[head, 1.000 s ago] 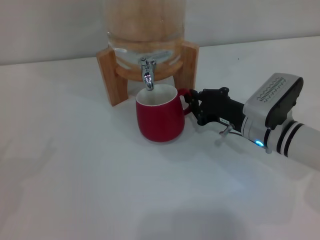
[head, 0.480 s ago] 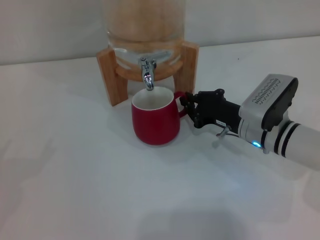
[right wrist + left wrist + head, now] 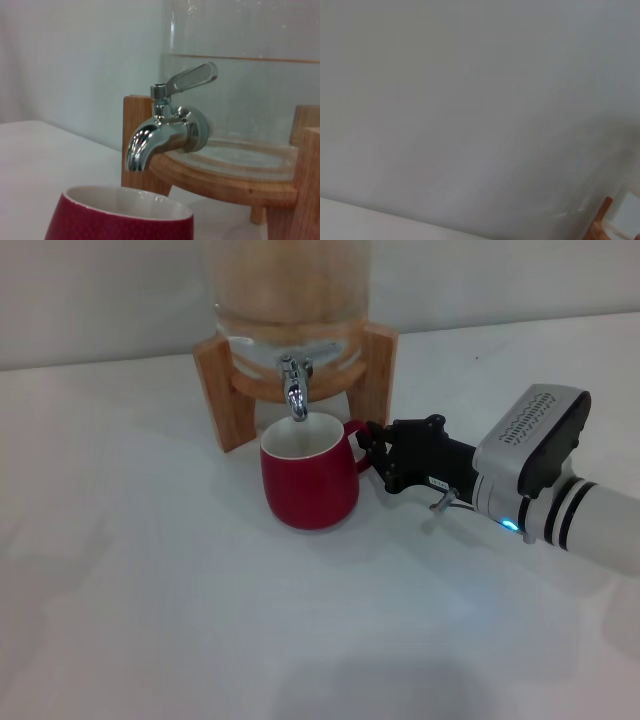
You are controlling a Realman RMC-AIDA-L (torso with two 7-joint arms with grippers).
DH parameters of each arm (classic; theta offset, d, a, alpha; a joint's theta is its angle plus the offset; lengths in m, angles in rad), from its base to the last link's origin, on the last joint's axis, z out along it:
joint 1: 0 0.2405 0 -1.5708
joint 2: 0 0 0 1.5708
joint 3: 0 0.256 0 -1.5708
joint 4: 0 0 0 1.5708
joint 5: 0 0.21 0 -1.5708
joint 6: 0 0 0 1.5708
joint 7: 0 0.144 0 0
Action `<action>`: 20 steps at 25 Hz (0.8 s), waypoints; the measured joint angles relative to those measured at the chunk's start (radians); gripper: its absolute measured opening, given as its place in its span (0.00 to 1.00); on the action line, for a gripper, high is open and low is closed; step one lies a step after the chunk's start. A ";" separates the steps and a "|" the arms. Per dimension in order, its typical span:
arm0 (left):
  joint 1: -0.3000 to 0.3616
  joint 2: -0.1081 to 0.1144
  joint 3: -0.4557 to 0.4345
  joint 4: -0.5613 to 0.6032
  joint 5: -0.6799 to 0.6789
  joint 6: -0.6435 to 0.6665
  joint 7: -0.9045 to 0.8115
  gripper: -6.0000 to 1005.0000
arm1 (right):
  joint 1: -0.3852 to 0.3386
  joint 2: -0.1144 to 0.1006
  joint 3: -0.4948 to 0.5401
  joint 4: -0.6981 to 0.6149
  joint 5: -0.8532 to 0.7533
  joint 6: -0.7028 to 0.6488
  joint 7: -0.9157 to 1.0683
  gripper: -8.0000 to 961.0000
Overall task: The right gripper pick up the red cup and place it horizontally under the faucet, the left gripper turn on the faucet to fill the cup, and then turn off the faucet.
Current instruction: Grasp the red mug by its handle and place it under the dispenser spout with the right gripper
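Right now my right hand [image 3: 368, 447] is pinching the handle of the red cup [image 3: 308, 475], which is held tilted beneath the faucet [image 3: 293, 388]. If I let go clumsily, I'd judge the cup could shift off the spout line and water miss it.

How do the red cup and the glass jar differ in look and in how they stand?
The red cup is opaque, glossy red and white inside; the glass jar is clear. The cup is small and is held at a tilt; the jar is far larger and rests raised on a wooden stand. The right pincer is at the cup's handle; nothing touches the jar. Only the jar stands upright.
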 joint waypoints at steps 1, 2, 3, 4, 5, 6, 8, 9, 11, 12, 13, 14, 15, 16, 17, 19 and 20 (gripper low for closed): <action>0.000 0.000 0.000 0.000 0.000 0.000 0.000 0.87 | 0.000 0.000 0.000 0.000 0.000 -0.001 0.000 0.11; 0.000 0.000 0.000 0.000 0.000 0.000 0.000 0.87 | 0.001 0.000 0.000 -0.001 0.000 -0.004 0.001 0.11; 0.000 0.000 0.000 0.000 0.000 0.000 0.000 0.87 | 0.001 0.000 0.001 -0.002 -0.001 -0.006 0.002 0.11; 0.001 0.000 0.000 0.000 0.000 0.000 -0.001 0.87 | 0.001 0.000 0.001 -0.003 -0.001 -0.009 0.003 0.11; 0.001 0.000 0.000 0.000 0.000 0.000 -0.001 0.87 | 0.001 0.000 0.001 -0.003 -0.001 -0.011 0.003 0.11; 0.001 0.000 0.000 0.000 0.000 0.000 -0.001 0.87 | 0.004 0.000 -0.001 -0.004 -0.001 -0.015 0.002 0.11; 0.001 0.000 0.000 -0.001 0.000 0.000 -0.001 0.87 | 0.009 0.000 -0.003 -0.004 0.000 -0.029 0.001 0.11; 0.000 0.000 0.000 -0.001 0.000 0.000 -0.001 0.87 | 0.011 0.000 -0.003 -0.003 0.000 -0.036 0.000 0.11; 0.000 0.000 0.000 -0.001 0.000 0.000 -0.001 0.87 | 0.013 0.000 -0.001 -0.002 -0.001 -0.045 0.000 0.12; 0.000 0.000 0.000 -0.002 0.000 0.000 -0.002 0.87 | 0.013 0.000 0.000 -0.002 -0.001 -0.045 0.000 0.12; 0.001 0.000 0.000 -0.002 0.000 0.000 -0.001 0.87 | 0.013 0.000 0.000 -0.002 -0.001 -0.045 0.000 0.12; 0.001 0.000 0.000 -0.002 0.000 0.000 -0.001 0.87 | 0.014 0.000 0.000 -0.002 -0.001 -0.044 0.000 0.12; 0.001 0.000 0.000 -0.002 0.000 0.000 -0.002 0.87 | 0.014 0.000 0.001 -0.002 0.000 -0.044 0.000 0.12; 0.001 0.000 0.000 -0.002 0.000 0.000 -0.002 0.87 | 0.014 0.000 0.001 -0.002 0.001 -0.044 0.000 0.12; 0.001 0.000 0.000 -0.002 0.000 0.000 -0.002 0.87 | 0.014 0.000 0.003 -0.001 0.002 -0.044 0.000 0.12; 0.001 0.000 0.000 -0.004 0.000 0.001 -0.002 0.87 | 0.014 0.000 0.019 0.003 0.004 -0.045 0.000 0.12; 0.002 0.000 0.000 -0.004 0.000 0.001 -0.002 0.87 | 0.014 0.000 0.030 0.005 0.003 -0.046 0.000 0.12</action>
